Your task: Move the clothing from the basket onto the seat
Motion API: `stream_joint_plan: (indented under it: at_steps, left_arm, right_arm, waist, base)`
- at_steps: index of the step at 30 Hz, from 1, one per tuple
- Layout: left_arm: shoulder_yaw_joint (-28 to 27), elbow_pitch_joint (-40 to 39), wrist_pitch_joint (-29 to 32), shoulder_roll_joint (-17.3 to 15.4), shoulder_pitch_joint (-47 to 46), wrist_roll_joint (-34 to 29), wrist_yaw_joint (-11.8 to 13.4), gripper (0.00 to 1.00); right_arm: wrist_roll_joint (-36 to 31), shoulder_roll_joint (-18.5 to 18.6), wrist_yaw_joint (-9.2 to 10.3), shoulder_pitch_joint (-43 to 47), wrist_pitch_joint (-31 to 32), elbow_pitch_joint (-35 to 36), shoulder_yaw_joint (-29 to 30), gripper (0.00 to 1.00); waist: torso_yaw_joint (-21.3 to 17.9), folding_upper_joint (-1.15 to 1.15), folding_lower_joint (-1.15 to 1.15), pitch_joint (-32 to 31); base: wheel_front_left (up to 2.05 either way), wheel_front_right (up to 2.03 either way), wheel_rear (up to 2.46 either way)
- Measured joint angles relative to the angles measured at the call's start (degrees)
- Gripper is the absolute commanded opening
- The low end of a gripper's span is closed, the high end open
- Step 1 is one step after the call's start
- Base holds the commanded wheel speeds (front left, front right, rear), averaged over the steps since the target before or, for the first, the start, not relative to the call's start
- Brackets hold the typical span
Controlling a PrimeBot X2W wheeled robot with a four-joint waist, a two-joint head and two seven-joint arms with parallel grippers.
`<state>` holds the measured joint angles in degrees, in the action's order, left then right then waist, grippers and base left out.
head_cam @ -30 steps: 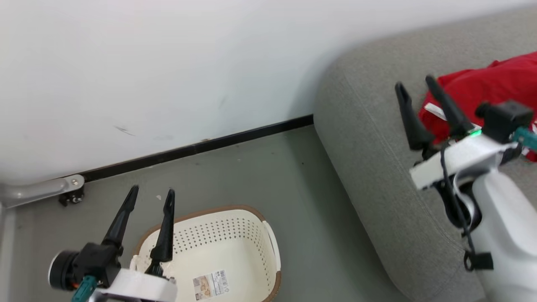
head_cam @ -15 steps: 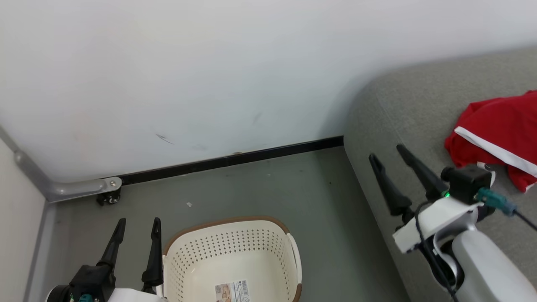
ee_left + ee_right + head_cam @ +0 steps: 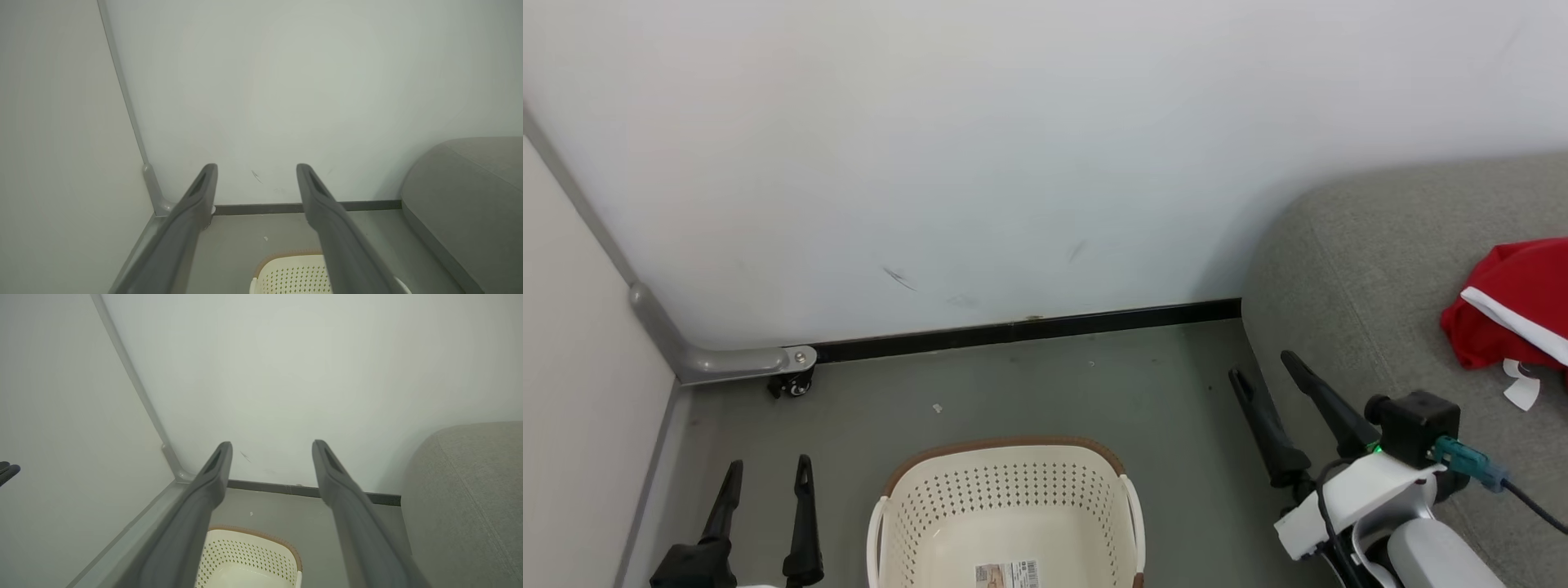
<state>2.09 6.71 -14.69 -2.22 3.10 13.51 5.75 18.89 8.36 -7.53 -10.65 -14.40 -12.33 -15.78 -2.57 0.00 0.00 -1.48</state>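
1. Head view: the red garment (image 3: 1507,302), white stripe across it, lies bunched on top of the grey seat (image 3: 1372,269). It is in from the seat's rounded left corner and cut off by the view's right edge.
2. A white tag (image 3: 1521,390) sits on the cushion at the garment's near edge.
3. The right pincer (image 3: 1261,365) is spread wide and carries nothing. Its fingers hang over the seat's left edge where it meets the floor (image 3: 1045,384), tips aimed at the wall (image 3: 1013,163).
4. The garment lies apart from that pincer, off to its right and past the black camera block (image 3: 1413,425) on the wrist, with bare cushion between them.
5. The left pincer (image 3: 769,464) is low at the left, fingers parted with nothing between them, over the floor just left of the laundry basket (image 3: 1005,443).
6. The basket stands on the floor between the two pincers, clear of the seat. Its cream inside shows a printed label (image 3: 1006,574).
7. The right wrist view has the basket's brown rim (image 3: 253,533) below its spread fingers and the seat (image 3: 470,477) at right.
8. Along the foot of the wall runs a black baseboard (image 3: 1029,331). A grey metal bar on a small caster (image 3: 792,384) sits in the left corner, well away from both pincers.
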Motion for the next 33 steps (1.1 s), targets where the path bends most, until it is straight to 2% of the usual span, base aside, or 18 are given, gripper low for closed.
stream_joint_plan:
  at_steps: [12,21,29,33]
  left_arm:
    - [1.59,1.24,0.00,-0.02,0.62,1.41,0.13,1.00]
    - [2.37,1.49,0.00,-0.01,0.91,2.72,0.04,1.00]
    - [2.83,1.60,0.00,-0.02,1.03,5.77,-1.03,1.00]
    - [3.38,1.74,0.00,-0.01,1.07,7.45,-2.57,1.00]
  right_arm:
    - [-0.33,-2.79,0.00,6.33,0.00,0.71,4.04,1.00]
    - [-1.15,-3.16,0.00,7.44,0.00,1.53,5.42,1.00]
    - [-1.97,-3.48,0.00,8.35,0.00,2.48,5.53,1.00]
    - [-2.18,-3.89,0.00,8.44,0.00,2.52,5.58,1.00]
  waist:
    - [2.92,0.00,0.00,-1.34]
    - [3.42,0.00,0.00,-1.73]
    - [3.21,0.00,0.00,-1.70]
    - [3.20,0.00,0.00,-1.62]
  base:
    - [0.00,0.00,0.00]
    - [0.00,0.00,0.00]
    - [0.00,0.00,0.00]
    - [0.00,0.00,0.00]
